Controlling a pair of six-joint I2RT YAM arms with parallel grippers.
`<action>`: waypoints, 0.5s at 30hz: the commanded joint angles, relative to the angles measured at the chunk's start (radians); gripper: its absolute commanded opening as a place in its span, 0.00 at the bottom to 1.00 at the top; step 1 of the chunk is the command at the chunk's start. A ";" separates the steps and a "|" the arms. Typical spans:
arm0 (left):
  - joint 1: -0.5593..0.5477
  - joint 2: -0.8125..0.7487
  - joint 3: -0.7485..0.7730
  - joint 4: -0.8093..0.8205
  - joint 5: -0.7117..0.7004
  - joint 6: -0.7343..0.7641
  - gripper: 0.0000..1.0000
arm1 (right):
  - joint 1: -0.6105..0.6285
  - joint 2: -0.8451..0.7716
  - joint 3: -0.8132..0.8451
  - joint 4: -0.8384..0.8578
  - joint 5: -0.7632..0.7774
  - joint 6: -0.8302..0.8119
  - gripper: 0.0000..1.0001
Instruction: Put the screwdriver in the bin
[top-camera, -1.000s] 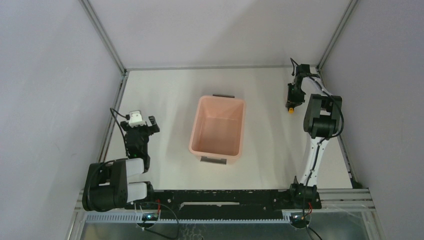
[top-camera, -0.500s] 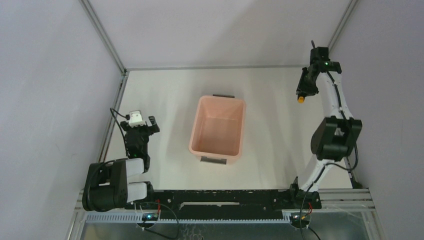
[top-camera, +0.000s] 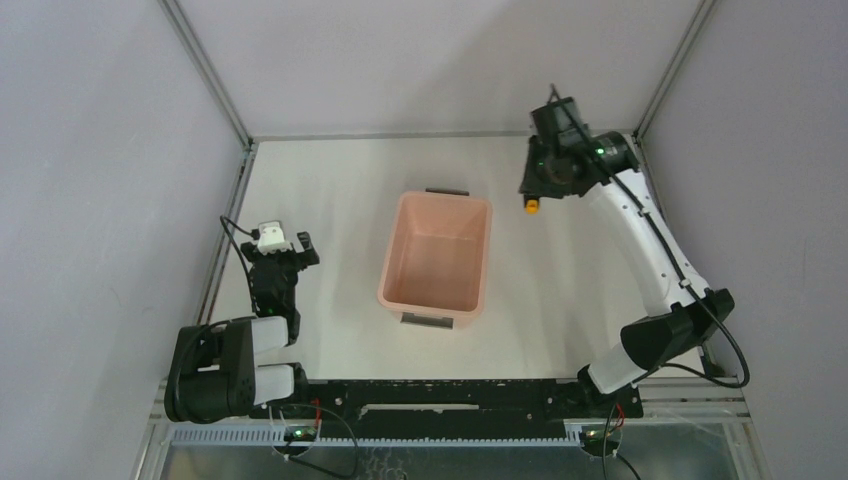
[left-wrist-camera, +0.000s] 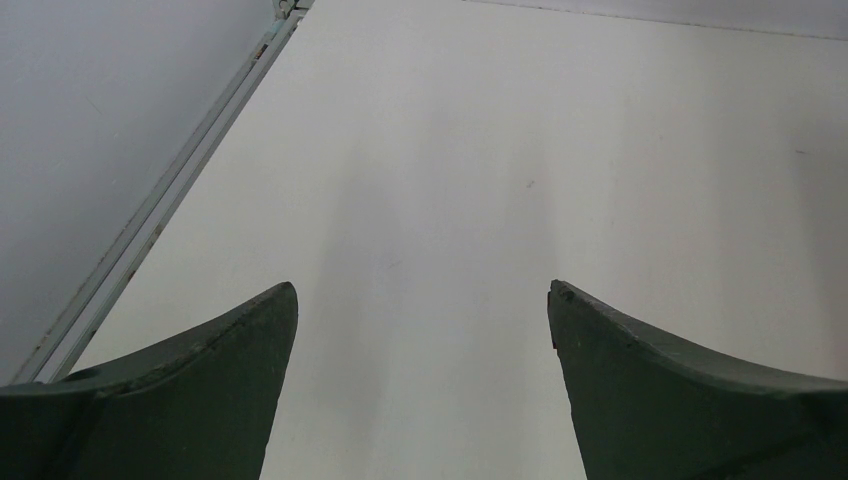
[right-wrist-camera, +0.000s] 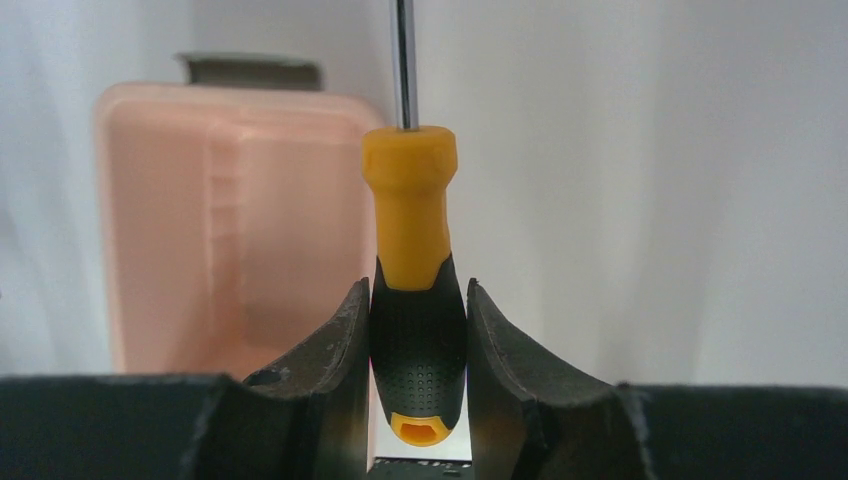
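The screwdriver (right-wrist-camera: 412, 230) has an orange-and-black handle and a thin metal shaft that points away from the wrist camera. My right gripper (right-wrist-camera: 415, 290) is shut on its black grip. From above, the right gripper (top-camera: 537, 192) hangs over the table just right of the bin's far right corner, with the screwdriver's (top-camera: 532, 207) orange end showing below it. The pale pink bin (top-camera: 386, 262) stands mid-table with nothing in it; the right wrist view shows the bin (right-wrist-camera: 230, 200) left of the handle. My left gripper (left-wrist-camera: 423, 290) is open over bare table at the left (top-camera: 288, 252).
Grey handles (top-camera: 446, 191) sit at the bin's two short ends. A metal frame rail (top-camera: 225, 235) runs along the table's left edge, close to the left arm. Grey walls close in the back and both sides.
The right arm has swung left from the far right edge of the table towards the bin, carrying the screwdriver. The left arm has not moved.
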 joint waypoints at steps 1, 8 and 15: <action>-0.006 -0.005 0.039 0.028 -0.006 0.001 1.00 | 0.174 0.049 0.142 -0.037 0.165 0.135 0.00; -0.007 -0.005 0.039 0.028 -0.006 0.001 1.00 | 0.376 0.131 0.075 0.082 0.300 0.313 0.00; -0.005 -0.006 0.039 0.028 -0.006 0.001 1.00 | 0.437 0.207 -0.158 0.309 0.201 0.419 0.00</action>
